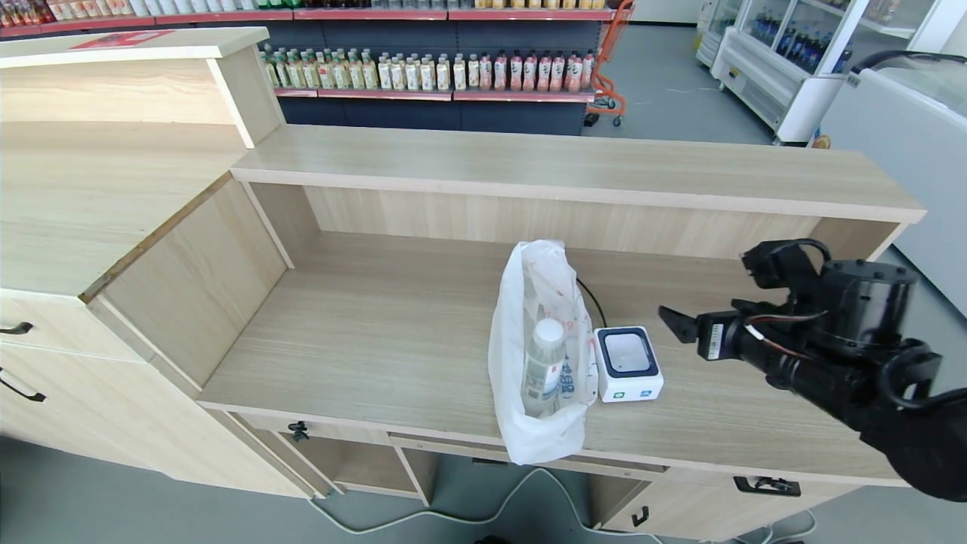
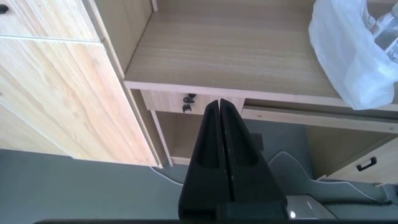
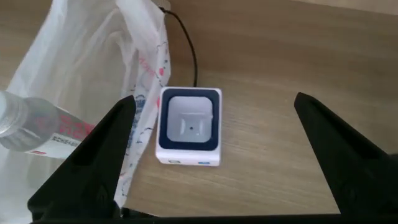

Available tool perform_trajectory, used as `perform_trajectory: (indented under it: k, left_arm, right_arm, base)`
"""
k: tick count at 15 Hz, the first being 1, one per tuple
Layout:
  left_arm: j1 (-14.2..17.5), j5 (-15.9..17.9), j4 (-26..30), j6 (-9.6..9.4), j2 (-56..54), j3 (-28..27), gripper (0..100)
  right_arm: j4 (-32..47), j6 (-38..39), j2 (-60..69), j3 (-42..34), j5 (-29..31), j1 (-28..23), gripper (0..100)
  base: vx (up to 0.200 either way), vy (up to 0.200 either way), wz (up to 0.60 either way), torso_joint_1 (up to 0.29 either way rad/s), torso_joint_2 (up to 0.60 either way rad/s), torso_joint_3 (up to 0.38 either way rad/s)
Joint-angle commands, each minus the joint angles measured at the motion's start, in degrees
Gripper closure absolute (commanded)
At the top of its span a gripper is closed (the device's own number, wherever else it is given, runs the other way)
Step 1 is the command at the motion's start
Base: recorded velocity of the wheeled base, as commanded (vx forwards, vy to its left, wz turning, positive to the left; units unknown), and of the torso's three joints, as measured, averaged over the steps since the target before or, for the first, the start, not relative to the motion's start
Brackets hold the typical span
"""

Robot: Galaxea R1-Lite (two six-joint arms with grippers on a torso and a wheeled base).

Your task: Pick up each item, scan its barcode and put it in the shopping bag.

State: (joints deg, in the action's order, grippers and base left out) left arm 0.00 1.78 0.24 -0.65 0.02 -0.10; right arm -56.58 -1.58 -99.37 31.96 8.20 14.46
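White plastic shopping bag (image 1: 540, 355) on the wooden counter (image 1: 378, 340), near the near edge, mouth open upward, bottom sagging over that edge. Inside it, a clear bottle (image 1: 545, 366) with a white cap, roughly upright, label visible through the plastic. Just right of the bag and touching its side, a small white barcode scanner (image 1: 628, 363) with a dark-framed window facing up. Thin black cable (image 1: 593, 298) running from behind the scanner toward the far side, past the bag.

Right gripper (image 3: 214, 102) held above the counter, right of the scanner, pointed left toward it. Fingers (image 3: 93, 162) spread wide apart, nothing between them.

Left gripper (image 2: 219, 118) high in front of the counter, above its near edge and left of the bag. Fingers pressed flat together, gripping nothing. Small drawer lock (image 2: 186, 102) in the counter's front panel below the tips.

Beyond the counter, store shelves lined with drink bottles (image 1: 423, 72) and, far right, a glass-fronted cooler (image 1: 786, 60).
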Motion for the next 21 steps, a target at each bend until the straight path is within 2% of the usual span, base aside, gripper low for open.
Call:
perform_trajectory:
  k: [1,3,8,21]
  left_arm:
    - [0.0,0.1,0.0,0.03,0.1,0.0,100]
    - [0.0,0.0,0.0,0.03,0.1,0.0,100]
    - [0.0,0.0,0.0,-0.23,0.0,0.0,100]
    - [0.0,0.0,0.0,-0.14,0.1,0.0,100]
  right_arm:
    - [0.6,-0.3,7.4,-6.7,0.1,-6.4,0]
    - [0.6,-0.3,8.8,-10.5,0.0,-9.6,0]
    - [0.6,-4.0,8.9,-14.9,0.0,-16.1,0]
    - [0.5,-5.0,11.2,-23.4,0.4,-16.7,0]
  base:
    - [0.0,0.0,0.0,0.0,0.0,0.0]
    - [0.0,0.0,0.0,0.0,0.0,0.0]
    - [0.0,-0.2,0.0,0.0,0.0,0.004]
    - [0.0,-0.2,0.0,0.002,0.0,0.003]
